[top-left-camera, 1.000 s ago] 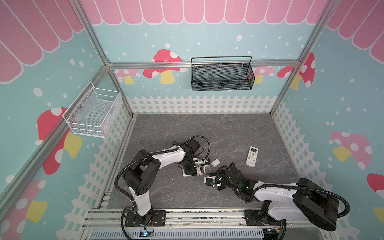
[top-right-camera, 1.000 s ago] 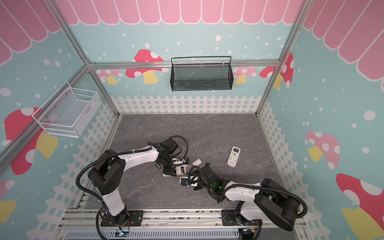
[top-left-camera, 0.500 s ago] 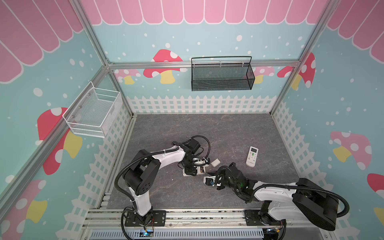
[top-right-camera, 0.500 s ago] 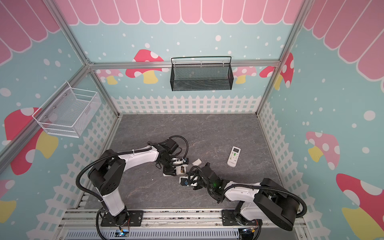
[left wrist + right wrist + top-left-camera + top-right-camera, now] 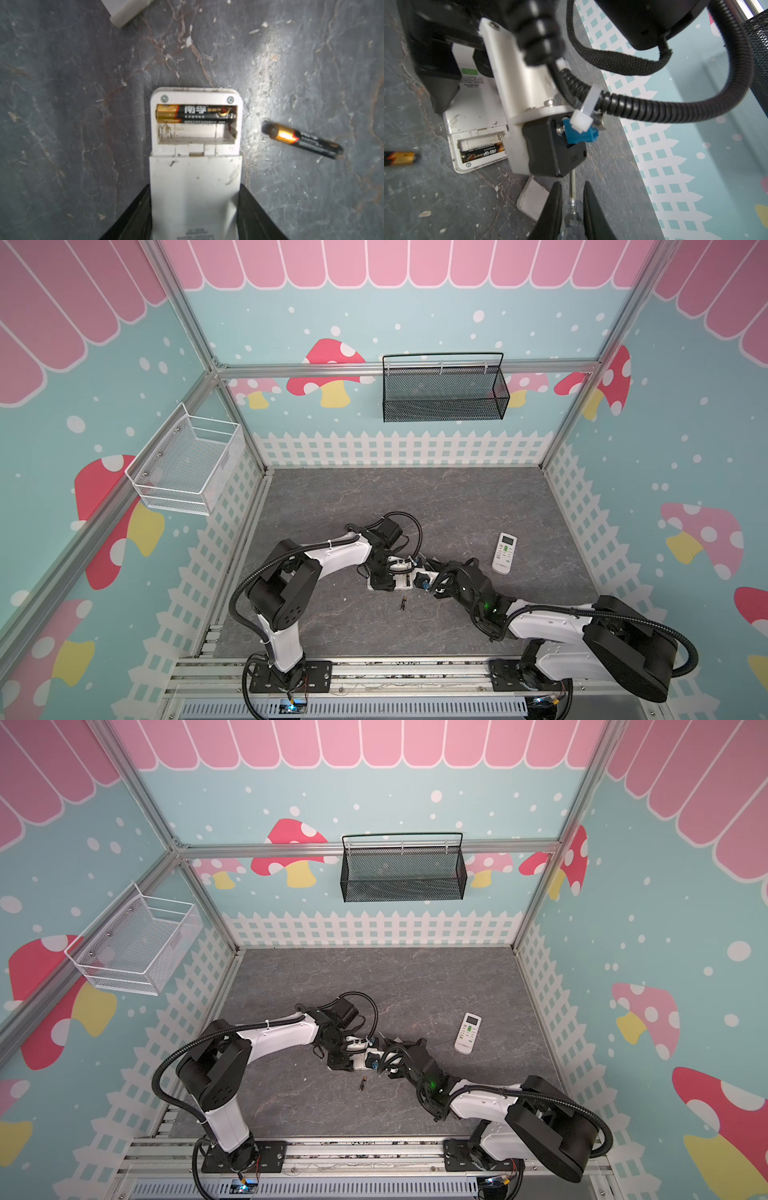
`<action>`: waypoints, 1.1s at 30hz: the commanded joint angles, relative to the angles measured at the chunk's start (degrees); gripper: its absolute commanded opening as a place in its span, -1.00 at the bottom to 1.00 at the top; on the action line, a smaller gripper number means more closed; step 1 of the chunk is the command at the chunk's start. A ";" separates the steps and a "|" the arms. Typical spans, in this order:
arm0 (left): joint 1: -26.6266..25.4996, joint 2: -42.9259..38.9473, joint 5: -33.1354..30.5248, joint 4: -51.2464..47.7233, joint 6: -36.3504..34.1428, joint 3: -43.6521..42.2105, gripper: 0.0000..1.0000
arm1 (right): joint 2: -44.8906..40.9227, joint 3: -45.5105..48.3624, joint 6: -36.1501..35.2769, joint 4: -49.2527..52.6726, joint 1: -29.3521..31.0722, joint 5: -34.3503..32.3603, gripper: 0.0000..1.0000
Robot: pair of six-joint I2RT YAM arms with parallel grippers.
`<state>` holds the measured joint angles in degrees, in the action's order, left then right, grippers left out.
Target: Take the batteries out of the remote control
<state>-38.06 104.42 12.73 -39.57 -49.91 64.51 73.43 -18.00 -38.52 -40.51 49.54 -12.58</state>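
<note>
Battery (image 5: pixel 195 115) in remote (image 5: pixel 400 581); loose battery (image 5: pixel 402 603) at its 6 o'clock; your left gripper (image 5: pixel 195 186) flanks it, grip unclear; right gripper (image 5: pixel 572 184) clamps screwdriver (image 5: pixel 571 214).

Both arms are stretched out low, wrists pretty much bumped together in the middle. The left gripper (image 5: pixel 195 185) is open wide, the right gripper (image 5: pixel 572 185) pinched narrow.
</note>
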 commanded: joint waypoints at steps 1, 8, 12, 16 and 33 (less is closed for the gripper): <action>-1.06 0.61 1.85 -2.56 -0.88 -1.23 0.28 | -1.54 0.24 -0.42 -0.77 -0.23 -1.37 -1.00; -0.87 -0.58 3.56 -4.24 0.85 1.22 0.50 | -8.24 2.78 1.82 4.26 -0.92 -2.77 -1.00; -0.92 -1.37 4.23 -4.37 2.10 2.12 0.60 | -11.95 2.99 3.81 8.18 -1.56 -3.57 -1.00; -0.71 -2.02 3.35 -4.00 5.24 3.49 0.66 | -13.48 1.55 8.60 12.89 -2.08 -3.40 -1.00; 14.25 -9.44 3.90 5.81 27.81 5.17 0.99 | -12.83 -10.86 19.57 39.80 -1.82 23.30 -1.00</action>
<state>-24.82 96.97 18.00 -38.52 -28.64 70.72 59.09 -26.96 -19.35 -7.31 47.62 3.20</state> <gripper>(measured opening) 0.994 0.173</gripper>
